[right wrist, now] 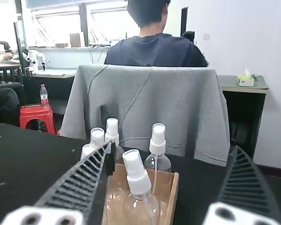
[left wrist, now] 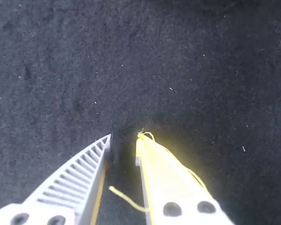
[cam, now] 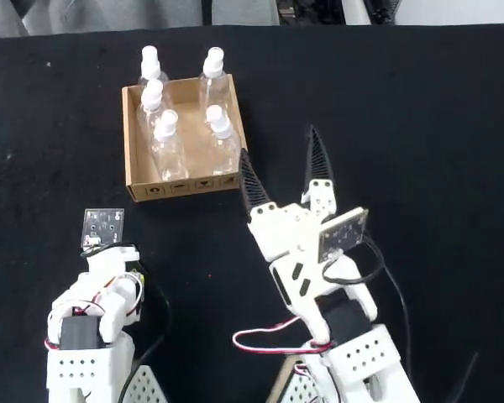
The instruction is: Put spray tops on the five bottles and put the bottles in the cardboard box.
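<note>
Five bottles (cam: 168,147), each wearing a white spray top (cam: 213,59), stood upright in the cardboard box (cam: 185,186) on the black tabletop (cam: 420,117). Two sat along the far wall and three were crowded toward the middle and front. They were packed close enough to prop one another, which probably explains why none had tipped. From the high view all five appeared to be inside the walls, though the bases of the two far bottles could not be made out.

The right claw (cam: 286,172) hung just off the box's near corner, on the side toward the right arm, with its jaws spread wide and nothing between them. One black finger (cam: 250,180) lay just beside the cardboard, and whether it touched could not be told. In the right wrist view the spread jaws framed the box and its bottles. This looked like a claw with no load that faced the work it was there for.

The left claw (left wrist: 124,138) pointed down at a slant at bare tabletop well short of the box. Its jaws were narrowed to a slim gap and held nothing. That arm sat folded low at the near edge, seemingly parked out of the other's way.

With every top on and the bottles boxed, the task looked done or all but done.
</note>
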### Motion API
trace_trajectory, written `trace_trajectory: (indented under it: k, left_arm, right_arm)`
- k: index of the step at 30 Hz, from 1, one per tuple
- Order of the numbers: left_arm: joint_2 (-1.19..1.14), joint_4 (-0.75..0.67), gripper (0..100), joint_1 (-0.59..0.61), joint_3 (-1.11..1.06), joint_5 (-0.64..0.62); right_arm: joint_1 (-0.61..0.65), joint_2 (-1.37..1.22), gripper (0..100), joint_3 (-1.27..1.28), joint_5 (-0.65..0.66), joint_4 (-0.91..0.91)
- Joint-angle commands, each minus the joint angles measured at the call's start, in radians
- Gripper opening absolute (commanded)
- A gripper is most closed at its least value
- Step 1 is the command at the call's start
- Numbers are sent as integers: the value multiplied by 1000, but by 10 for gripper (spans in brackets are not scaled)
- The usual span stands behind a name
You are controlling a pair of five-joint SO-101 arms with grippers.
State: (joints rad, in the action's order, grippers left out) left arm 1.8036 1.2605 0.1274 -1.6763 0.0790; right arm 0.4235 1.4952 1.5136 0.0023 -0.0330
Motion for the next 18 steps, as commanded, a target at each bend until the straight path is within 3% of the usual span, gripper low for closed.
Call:
trace_trajectory:
  k: [1, 18]
  left_arm:
    - [8, 6, 80, 4, -25, 8]
    - [8, 6, 80, 4, -25, 8]
  right_arm:
    - [-5, 85, 322, -24, -5, -43]
    - [-5, 318, 315, -28, -11, -226]
